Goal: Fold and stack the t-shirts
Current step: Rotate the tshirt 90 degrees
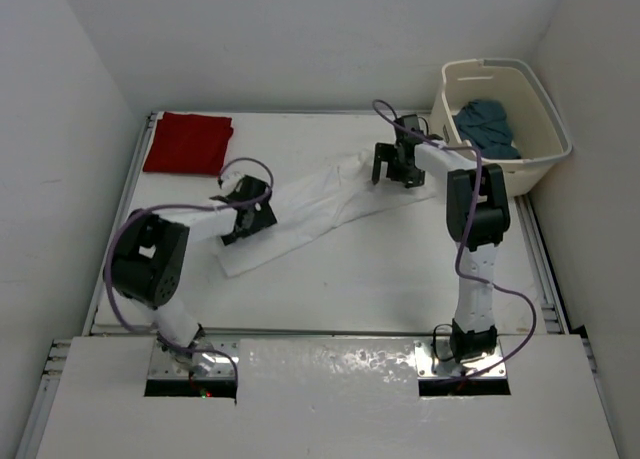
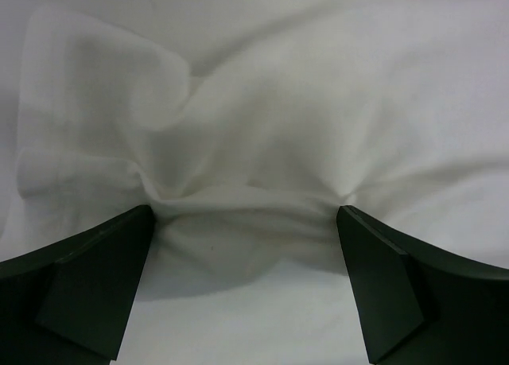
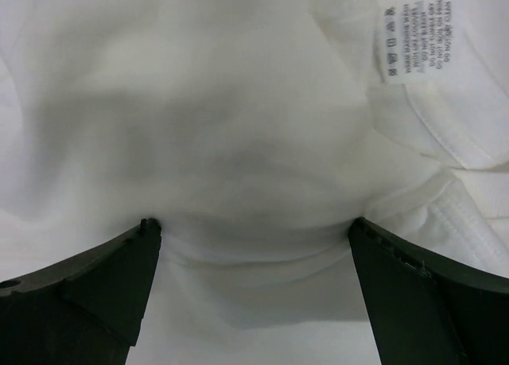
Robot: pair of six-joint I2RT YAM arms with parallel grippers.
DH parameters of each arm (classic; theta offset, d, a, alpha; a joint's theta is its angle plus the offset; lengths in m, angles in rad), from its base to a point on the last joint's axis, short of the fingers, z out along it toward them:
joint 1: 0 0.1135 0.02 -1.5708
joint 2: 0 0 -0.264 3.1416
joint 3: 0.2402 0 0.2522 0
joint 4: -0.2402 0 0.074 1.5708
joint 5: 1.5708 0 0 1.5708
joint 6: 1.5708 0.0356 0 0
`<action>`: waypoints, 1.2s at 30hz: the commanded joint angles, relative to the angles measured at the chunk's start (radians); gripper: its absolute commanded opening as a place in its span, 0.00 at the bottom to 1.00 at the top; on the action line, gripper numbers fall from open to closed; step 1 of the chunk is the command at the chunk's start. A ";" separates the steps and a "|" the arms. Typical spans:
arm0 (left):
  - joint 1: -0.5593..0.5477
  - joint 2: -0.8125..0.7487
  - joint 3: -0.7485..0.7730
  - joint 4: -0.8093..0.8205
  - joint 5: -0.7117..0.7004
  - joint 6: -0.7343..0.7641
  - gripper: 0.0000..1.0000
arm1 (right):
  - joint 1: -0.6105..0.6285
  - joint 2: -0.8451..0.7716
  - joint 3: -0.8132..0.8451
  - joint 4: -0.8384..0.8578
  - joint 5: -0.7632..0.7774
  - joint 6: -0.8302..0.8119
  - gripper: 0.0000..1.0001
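From above, we saw the whole layout. The white cloth t-shirt (image 1: 318, 204) lay stretched in a long diagonal across the white counter (image 1: 380, 279), running from near the left arm up toward the right one. The deep red t-shirt (image 1: 188, 143) sat folded flat at the far left corner, well apart from it. The dark teal-blue t-shirt (image 1: 487, 126) lay crumpled inside the cream plastic laundry basket (image 1: 548, 129) at the far right. None of that showed in either wrist view, where white cloth filled the picture.

Down at the left wrist we got what the overhead could not give. The left fingers (image 2: 87, 285) stood spread wide, their tips down on the white fabric, and soft folds gathered in a pucker between them. The cloth was not pinched.

Over on the right wrist it was much the same. The right fingers (image 3: 421, 293) were parted wide, and both tips pressed on the white shirt. Only here did we catch a small printed care label (image 3: 413, 39) and a stitched hem (image 3: 461, 214) at the upper right. The label's text was too small for us to read.
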 commanded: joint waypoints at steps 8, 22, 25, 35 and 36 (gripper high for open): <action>-0.535 -0.148 -0.231 -0.194 0.256 -0.484 1.00 | 0.096 0.380 0.430 0.039 -0.220 -0.003 0.99; -0.814 -0.137 -0.067 -0.381 0.112 -0.631 1.00 | 0.193 0.511 0.615 0.179 -0.182 0.081 0.99; -0.880 -0.214 -0.020 -0.489 0.051 -0.661 1.00 | 0.194 0.502 0.665 0.176 -0.168 0.069 0.99; -0.972 -0.436 0.117 -0.645 -0.143 -0.575 1.00 | 0.216 0.307 0.574 0.102 -0.195 -0.075 0.99; -0.933 -0.489 0.106 -0.672 -0.168 -0.604 1.00 | 0.223 0.257 0.553 0.067 -0.184 -0.075 0.99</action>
